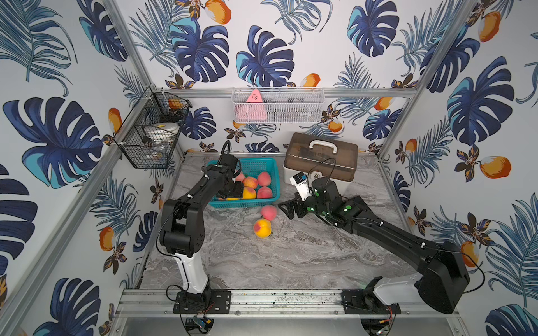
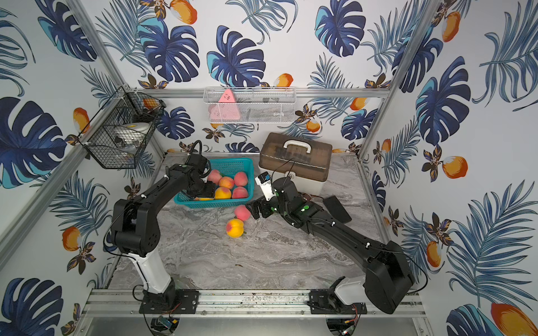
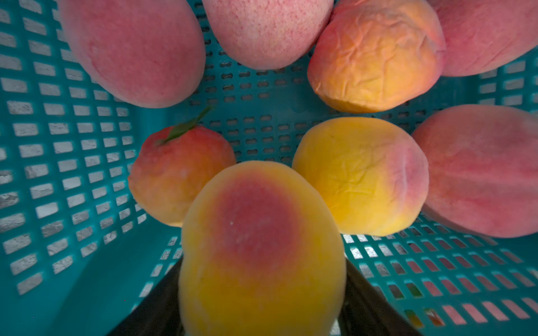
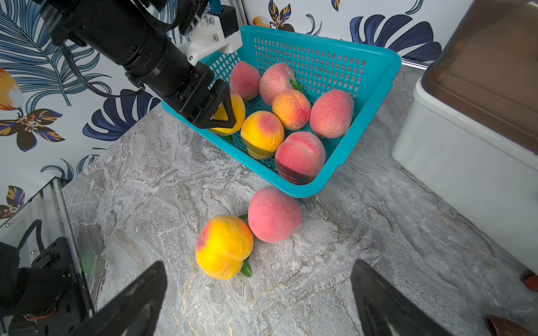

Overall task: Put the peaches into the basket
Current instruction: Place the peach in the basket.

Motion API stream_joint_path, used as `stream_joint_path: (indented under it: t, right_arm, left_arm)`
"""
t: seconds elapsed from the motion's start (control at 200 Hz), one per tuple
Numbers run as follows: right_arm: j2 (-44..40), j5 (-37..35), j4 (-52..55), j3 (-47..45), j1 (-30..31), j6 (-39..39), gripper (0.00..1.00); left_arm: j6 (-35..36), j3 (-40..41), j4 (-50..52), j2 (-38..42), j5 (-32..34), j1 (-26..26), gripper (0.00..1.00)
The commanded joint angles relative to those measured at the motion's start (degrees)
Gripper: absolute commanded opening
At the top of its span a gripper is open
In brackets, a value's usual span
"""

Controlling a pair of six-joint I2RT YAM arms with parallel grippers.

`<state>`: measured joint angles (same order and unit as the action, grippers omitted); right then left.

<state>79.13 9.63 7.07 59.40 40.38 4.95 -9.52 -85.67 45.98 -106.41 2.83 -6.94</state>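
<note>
placing step: the left jaws, partly closed around a yellow peach [image 3: 262, 247], hang inside the teal basket [image 4: 390, 58] among other peaches; letting go looks like the next move. the right jaws gape wide and empty just in front of the basket, over a pink peach [image 4: 273, 215] and a yellow-orange peach [image 4: 222, 247] on the table [image 4: 145, 189]; these two need grasping. no writing is legible.

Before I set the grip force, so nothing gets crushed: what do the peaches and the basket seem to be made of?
Peaches: probably foam or soft-plastic fakes with a matte finish. Some skins are creased like crumpled film, and the leaves look like stiff plastic.
Basket: moulded teal plastic with a slight sheen. It has even slots and a smooth flared rim.
</note>
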Motion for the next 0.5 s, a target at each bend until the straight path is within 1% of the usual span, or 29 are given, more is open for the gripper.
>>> stream_joint_path:
  t: [0.0,0.175,0.31,0.49]
  right_arm:
    - [0.1,0.3,-1.3,-0.1,0.0,0.3,1.00]
    - [0.0,0.2,-1.1,-0.2,-0.2,0.4,1.00]
    - [0.0,0.3,-1.2,-0.3,-0.4,0.6,1.00]
    - [-0.1,0.4,-1.1,-0.4,-0.5,0.8,1.00]
  left_arm:
    - [-0.6,0.4,-0.3,-0.4,-0.4,0.0,0.71]
    - [-0.9,0.4,-0.7,-0.7,-0.6,0.0,0.76]
    - [-0.7,-0.1,-0.5,0.1,-0.6,0.0,0.82]
    - [-0.5,-1.3,0.6,1.3,-0.2,0.0,0.84]
